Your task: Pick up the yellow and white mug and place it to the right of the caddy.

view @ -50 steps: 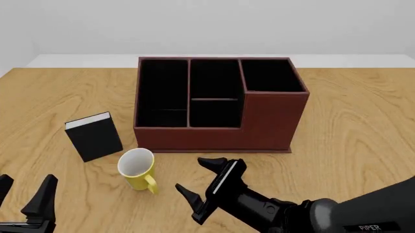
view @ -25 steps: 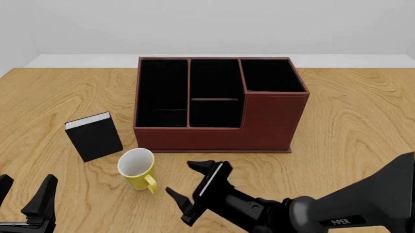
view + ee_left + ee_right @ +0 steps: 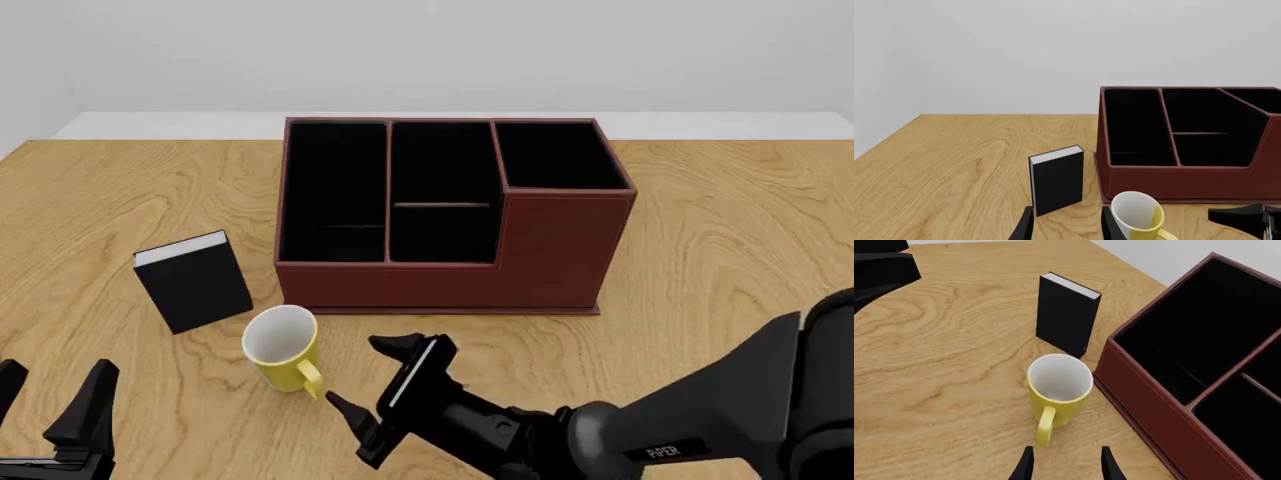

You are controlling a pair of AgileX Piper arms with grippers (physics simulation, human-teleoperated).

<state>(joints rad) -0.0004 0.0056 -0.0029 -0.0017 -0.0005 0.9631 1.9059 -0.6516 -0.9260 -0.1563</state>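
The yellow and white mug point(image 3: 280, 348) stands upright on the table in front of the caddy's left end, its handle point(image 3: 311, 380) pointing toward me. The caddy point(image 3: 534, 260) is a large reddish-brown box with black compartments, the right one taller. My right gripper point(image 3: 363, 375) is open just right of the handle, close to it but holding nothing. In the right wrist view the mug point(image 3: 1057, 390) sits straight ahead of the right gripper point(image 3: 1064, 462), beside the caddy point(image 3: 1147, 390). My left gripper point(image 3: 51, 385) is open at the front left corner, holding nothing. The mug point(image 3: 1141, 215) also appears in the left wrist view.
A small black book point(image 3: 198, 285) stands upright left of the mug and of the caddy's front left corner. The wooden table point(image 3: 721, 300) runs on to the right of the caddy. A white wall rises behind the table's far edge.
My right gripper has moved left and slightly toward me, closing in on the mug's handle. The mug, caddy, book and left gripper have not moved.
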